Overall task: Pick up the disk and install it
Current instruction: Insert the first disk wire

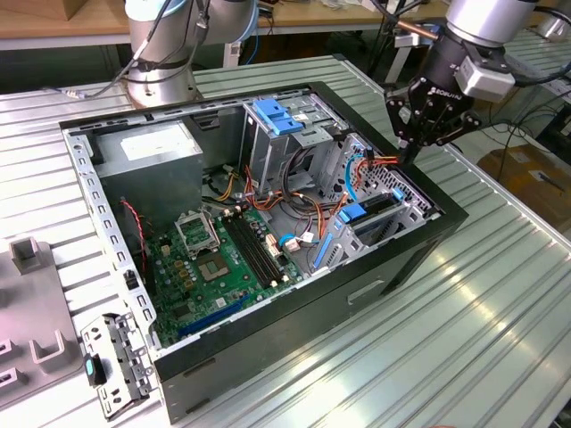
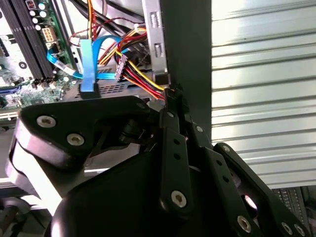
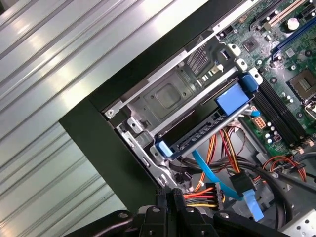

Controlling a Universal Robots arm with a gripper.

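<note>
The ribbed metal table (image 1: 482, 339) carries an open computer case (image 1: 294, 348), its motherboard (image 1: 223, 259) facing up. At the case's end on the exterior view's right, the disk (image 1: 375, 205) sits slotted in its drive cage (blue side rails edge it in the first wrist view). Just above that corner hangs the pincer (image 1: 409, 153), fingers closed on a bundle of red and yellow wires. The arm (image 1: 477, 27) slants down from the frame's upper right, and a wooden desk (image 1: 45, 22) stands behind.
</note>
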